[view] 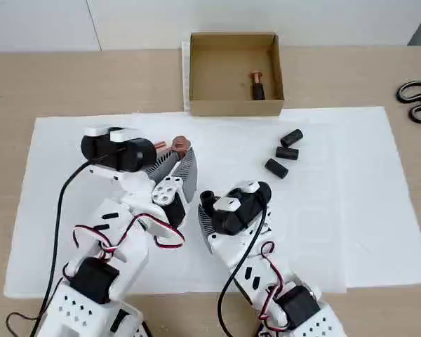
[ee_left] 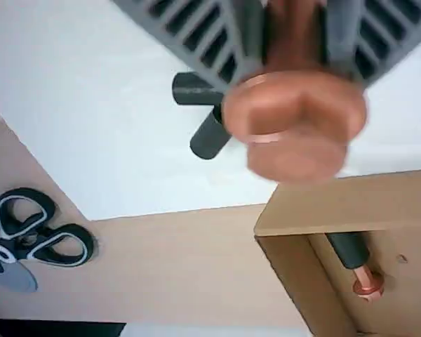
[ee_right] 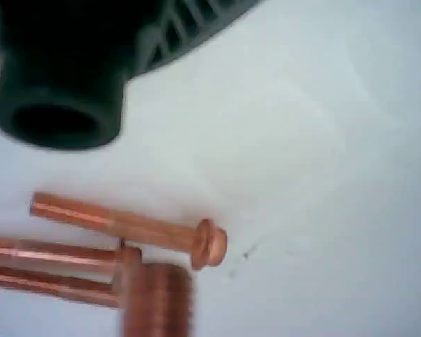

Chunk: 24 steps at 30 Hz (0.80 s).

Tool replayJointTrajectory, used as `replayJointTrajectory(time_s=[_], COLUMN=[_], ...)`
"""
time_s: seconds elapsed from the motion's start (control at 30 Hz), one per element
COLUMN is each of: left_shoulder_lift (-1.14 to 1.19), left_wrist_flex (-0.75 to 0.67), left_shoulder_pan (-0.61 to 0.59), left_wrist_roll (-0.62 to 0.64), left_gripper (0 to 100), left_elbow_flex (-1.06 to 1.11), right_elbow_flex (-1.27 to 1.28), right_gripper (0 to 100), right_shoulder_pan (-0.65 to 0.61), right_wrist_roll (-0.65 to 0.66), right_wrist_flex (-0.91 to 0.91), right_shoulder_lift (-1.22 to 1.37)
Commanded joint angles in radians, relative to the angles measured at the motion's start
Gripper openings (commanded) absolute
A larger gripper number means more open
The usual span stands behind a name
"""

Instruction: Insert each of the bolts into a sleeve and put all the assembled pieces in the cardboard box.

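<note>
i counted three loose sleeves, short smooth black tubes, on the white sheet to the right. the left gripper was clamped on one copper bolt with a flanged head. the right gripper pinched a fourth sleeve. three slim copper bolts lay near it. one assembled piece lay in the far cardboard box.

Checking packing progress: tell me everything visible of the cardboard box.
The brown cardboard box is open-topped, square and shallow-walled, with a flap along its left side. It rests on the wooden table at the far edge of the white sheet. Inside, near the right wall, lies one black sleeve with a copper bolt in it.
</note>
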Motion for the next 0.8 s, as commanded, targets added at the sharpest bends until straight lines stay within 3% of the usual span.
replayJointTrajectory(time_s=[0.0,0.17,0.77], left_shoulder_lift=[-0.012,-0.011,-0.018], left_wrist_flex=[-0.032,-0.015,-0.014], left_shoulder_pan=[0.008,0.014,0.038], left_wrist_roll=[0.002,0.003,0.002], left_gripper=[1,1,1], left_elbow_flex=[-0.005,0.008,0.048], right_elbow_flex=[-0.003,0.021,0.021], right_gripper=[0.4,0.4,0.4], right_shoulder_pan=[-0.008,-0.042,-0.073], right_wrist_roll=[-0.008,-0.006,-0.008], right_wrist_flex=[-0.056,-0.128,-0.133], right_shoulder_lift=[-0.010,-0.002,-0.002])
